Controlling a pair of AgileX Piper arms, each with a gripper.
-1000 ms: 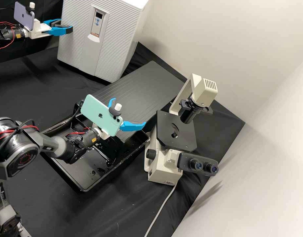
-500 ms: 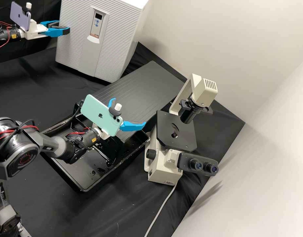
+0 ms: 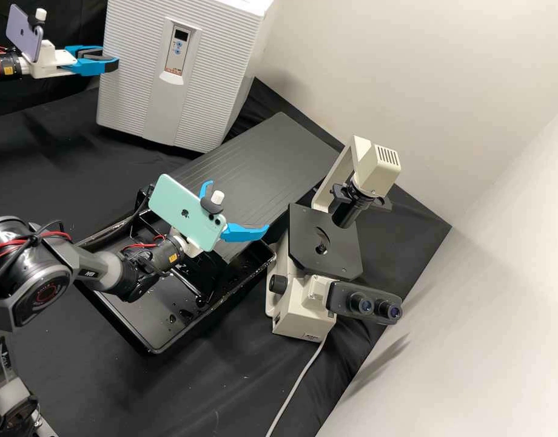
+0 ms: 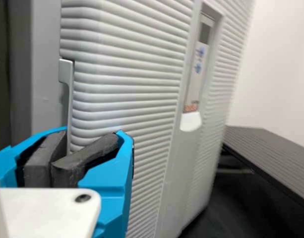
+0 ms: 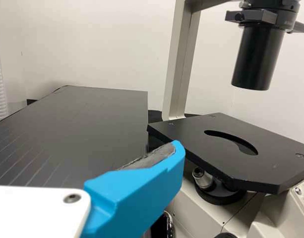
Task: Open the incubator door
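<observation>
Moving toward the high view's left edge and slightly down it since the earlier frames, the left end effector (image 3: 113,62) is carrying the handle-side edge of the incubator door (image 3: 215,85) along, while the opposite edge is keeping its place. The swing is probably just beginning, though how wide the door is standing from the body I cannot tell.

The door is standing upright at the worktop's (image 3: 48,152) far side, its long axis running up and down. From the left end effector its ribbed face is stretching away toward the high view's right, and the slim handle (image 4: 67,72) is running down between the dark pads (image 4: 82,156). Those two fingers are drawing close together and seemingly clamping on the handle. The left arm is plainly the nearer one; its next pull is likely needing an arc around the far edge, since a straight tug could be slipping the pads off or dragging the whole cabinet.

Farther out, the right end effector (image 3: 238,206) is waiting with fingers wide apart, holding nothing, above the black tray (image 3: 157,348) and near the microscope (image 3: 376,167).

As for markings, the control panel (image 3: 175,51) is bearing a dark display, blue buttons and an orange-red label; the lilac phone (image 3: 23,35) and mint phone (image 3: 179,209) are each showing a logo.
</observation>
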